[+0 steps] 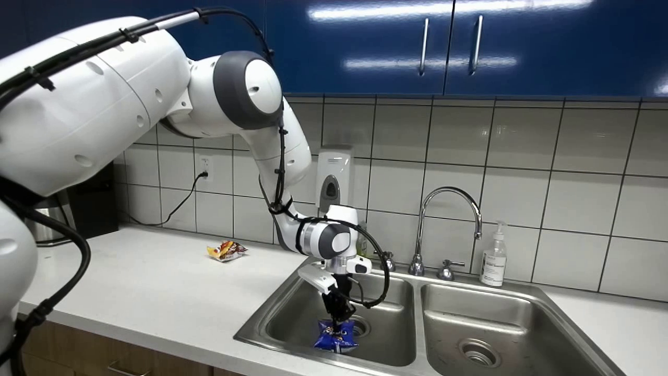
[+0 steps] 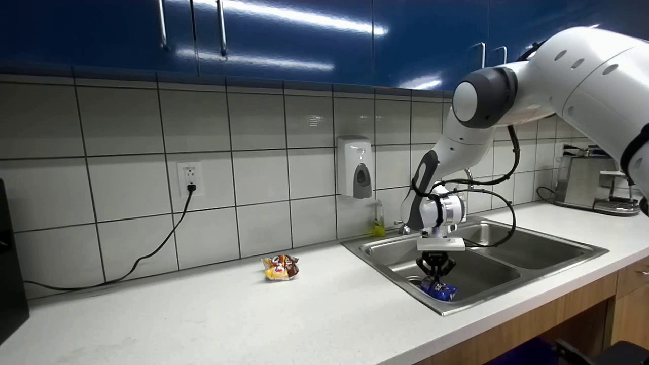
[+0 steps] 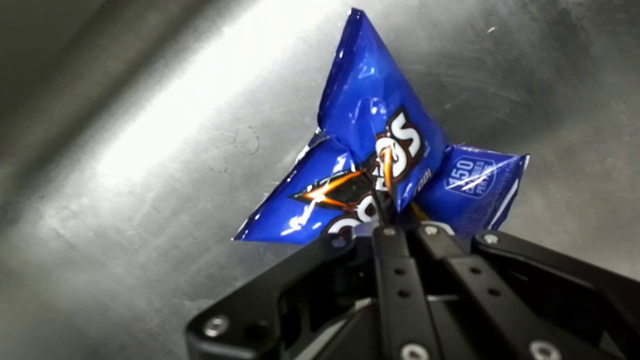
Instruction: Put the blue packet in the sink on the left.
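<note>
The blue packet (image 1: 326, 340) is inside the sink's left basin (image 1: 391, 337), near the drain, in an exterior view. It also shows in an exterior view (image 2: 441, 292) below the gripper (image 2: 435, 277). In the wrist view the packet (image 3: 372, 95) is pinched and folded at its middle, with its ends sticking out around the jaws. My gripper (image 3: 400, 222) points down into the basin and is shut on the packet. The fingertips are hidden in the folds. I cannot tell whether the packet touches the basin floor.
An orange, yellow and brown packet (image 1: 227, 251) lies on the counter beside the sink. The right basin (image 1: 469, 318) lies past a metal divider (image 1: 417, 318). A curved faucet (image 1: 420, 224) and a soap bottle (image 1: 493, 261) stand behind. A soap dispenser (image 2: 355, 167) hangs on the wall.
</note>
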Controlling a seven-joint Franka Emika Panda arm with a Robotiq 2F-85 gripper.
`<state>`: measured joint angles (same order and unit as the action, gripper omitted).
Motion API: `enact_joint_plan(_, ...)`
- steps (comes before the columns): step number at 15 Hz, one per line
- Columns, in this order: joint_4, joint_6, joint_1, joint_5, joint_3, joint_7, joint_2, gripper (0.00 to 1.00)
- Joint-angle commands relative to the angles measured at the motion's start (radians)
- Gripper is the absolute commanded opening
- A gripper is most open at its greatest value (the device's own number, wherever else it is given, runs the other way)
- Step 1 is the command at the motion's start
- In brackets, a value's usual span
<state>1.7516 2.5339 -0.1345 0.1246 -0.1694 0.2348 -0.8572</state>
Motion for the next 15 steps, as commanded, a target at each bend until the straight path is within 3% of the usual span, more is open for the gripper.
enact_joint_plan(1,-0.081,-0.047,0.003,0.000,-0.004,0.030,-0.054,0.00)
enact_joint_plan(5,-0.115,-0.075,0.004,-0.003,-0.007,0.032,-0.073,0.00)
enact_joint_plan(6,-0.122,-0.084,0.005,-0.005,-0.008,0.032,-0.075,0.26)
enact_joint_plan(8,-0.133,-0.097,0.005,-0.008,-0.010,0.032,-0.081,0.34)
enact_joint_plan(14,-0.094,-0.074,-0.004,0.003,0.006,0.009,-0.055,0.80)
enact_joint_plan(15,-0.043,-0.064,0.005,-0.009,-0.002,0.000,-0.011,0.88)
